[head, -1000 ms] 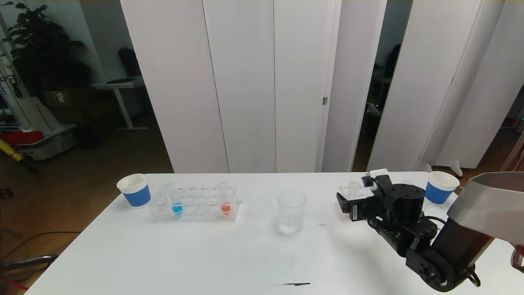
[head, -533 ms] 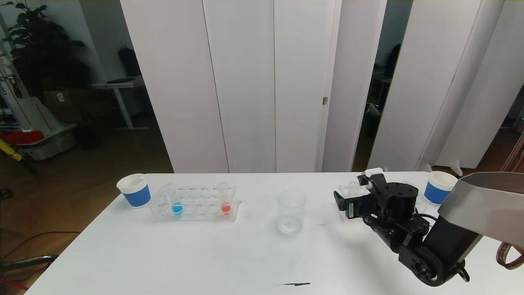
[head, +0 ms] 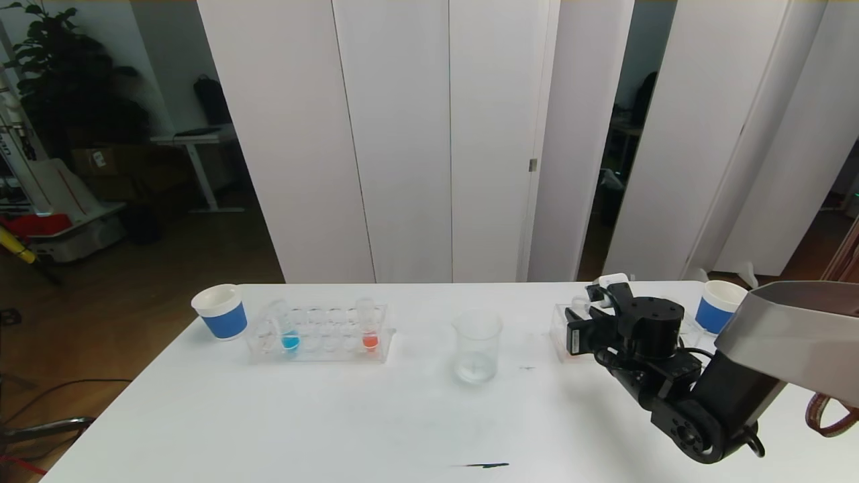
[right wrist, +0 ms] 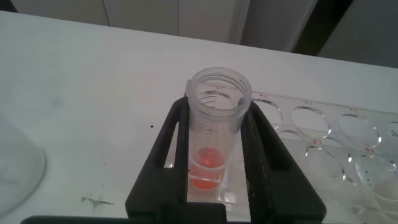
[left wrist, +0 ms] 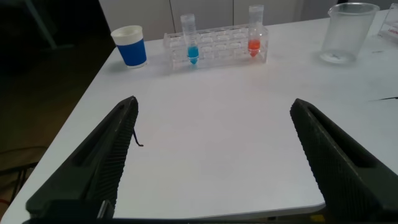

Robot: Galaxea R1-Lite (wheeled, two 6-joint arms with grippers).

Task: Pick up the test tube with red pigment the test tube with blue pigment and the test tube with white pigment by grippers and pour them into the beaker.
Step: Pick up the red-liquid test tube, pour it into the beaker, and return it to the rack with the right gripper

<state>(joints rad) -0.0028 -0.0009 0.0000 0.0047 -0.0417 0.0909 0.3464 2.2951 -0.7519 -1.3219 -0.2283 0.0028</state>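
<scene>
From the head view, the right gripper (head: 582, 323) sits at the rack (head: 558, 329) on the table's right side, the beaker (head: 477, 346) standing apart to its left. The left wrist view shows the left gripper (left wrist: 214, 155) spread wide and empty over the table (left wrist: 211, 143), with the blue tube (left wrist: 189, 38) in the far rack (left wrist: 216, 45). The right wrist view shows the jaws clamped on a red tube (right wrist: 216, 127).

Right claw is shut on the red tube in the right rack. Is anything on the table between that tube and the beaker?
Nothing visible. The right claw grips the red tube at the right rack's end nearest the beaker, and only bare table lies between them. The left rack stands beyond the beaker, out of the way.
</scene>
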